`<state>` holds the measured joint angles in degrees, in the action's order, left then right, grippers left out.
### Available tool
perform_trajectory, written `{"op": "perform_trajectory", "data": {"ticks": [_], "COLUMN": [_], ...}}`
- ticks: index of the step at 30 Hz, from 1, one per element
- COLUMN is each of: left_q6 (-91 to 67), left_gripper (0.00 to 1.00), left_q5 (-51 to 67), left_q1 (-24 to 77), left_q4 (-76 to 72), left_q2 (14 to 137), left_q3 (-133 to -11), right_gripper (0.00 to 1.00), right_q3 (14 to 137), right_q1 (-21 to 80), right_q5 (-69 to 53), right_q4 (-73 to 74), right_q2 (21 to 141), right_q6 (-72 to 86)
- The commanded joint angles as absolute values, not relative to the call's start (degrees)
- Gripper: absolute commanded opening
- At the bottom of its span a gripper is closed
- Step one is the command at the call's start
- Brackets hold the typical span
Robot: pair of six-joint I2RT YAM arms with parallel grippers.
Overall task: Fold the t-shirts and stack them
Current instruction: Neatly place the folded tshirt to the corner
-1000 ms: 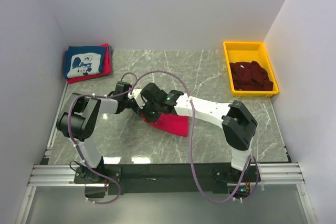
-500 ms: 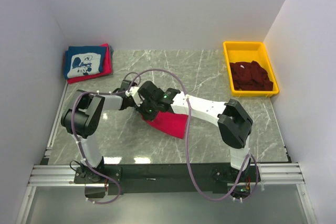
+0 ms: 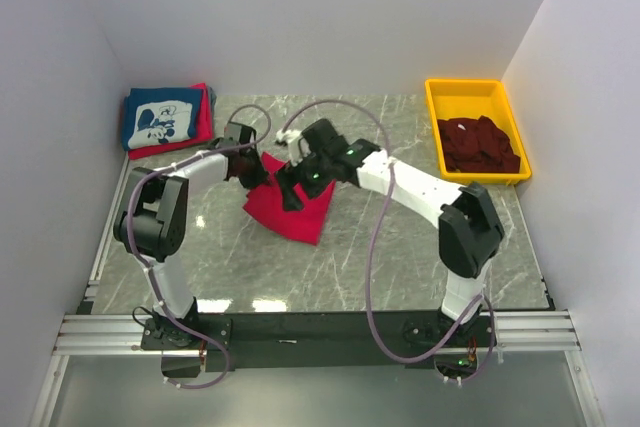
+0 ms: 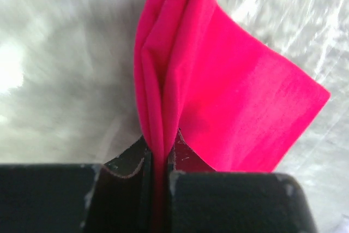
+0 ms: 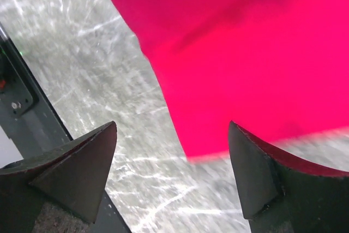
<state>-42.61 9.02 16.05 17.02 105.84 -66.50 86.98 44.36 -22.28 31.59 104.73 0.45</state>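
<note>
The red t-shirt (image 3: 288, 215) is at the middle of the grey marble tabletop (image 3: 420, 247), farther from the arm bases than a second ago. The left gripper (image 4: 160, 151) is closed on its bunched edge. The right gripper (image 5: 172, 126), closed before, now stands wide open over the shirt and holds nothing. White walls are around.

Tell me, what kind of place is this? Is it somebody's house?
Probably not a house, more like a robot testing booth. Plain white walls box in a marble-patterned table, a left arm and a right arm are bolted at its near edge, and a yellow bin holds maroon shirts.
</note>
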Motion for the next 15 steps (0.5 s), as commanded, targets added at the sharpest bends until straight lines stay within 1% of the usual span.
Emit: {"op": "perform_trajectory", "data": {"ticks": [1, 3, 4, 6, 11, 15], "left_q6": [-28.2, -24.9, -21.6, -20.0, -13.0, -7.2], "left_gripper": [0.00, 0.00, 0.00, 0.00, 0.00, 0.00], "left_q5": [1.1, 0.2, 0.2, 1.0, 5.1, 6.4], "left_q1": [14.6, 13.2, 12.6, 9.5, 3.4, 1.6], "left_q4": [19.6, 21.0, 22.2, 23.6, 27.1, 30.5], "left_q2": [106.4, 108.6, 109.5, 112.0, 118.6, 124.4], "left_q3": [-75.4, -79.3, -83.2, -86.9, -102.5, -115.1], "right_gripper": [0.89, 0.90, 0.90, 0.91, 0.91, 0.92], "right_q3": [87.6, 86.1, 85.6, 84.4, 84.5, 84.5], "right_q1": [40.8, 37.9, 37.1, 34.7, 32.9, 32.8], "right_q5": [-25.4, -25.0, -24.8, -24.8, -25.2, -25.2], "right_q4": [32.3, 32.4, 32.5, 32.3, 34.6, 34.8], "right_q2": [97.9, 96.9, 96.5, 95.6, 95.7, 95.7], "right_q6": [0.5, 0.5, -1.1, -1.6, -2.6, -2.8]}}
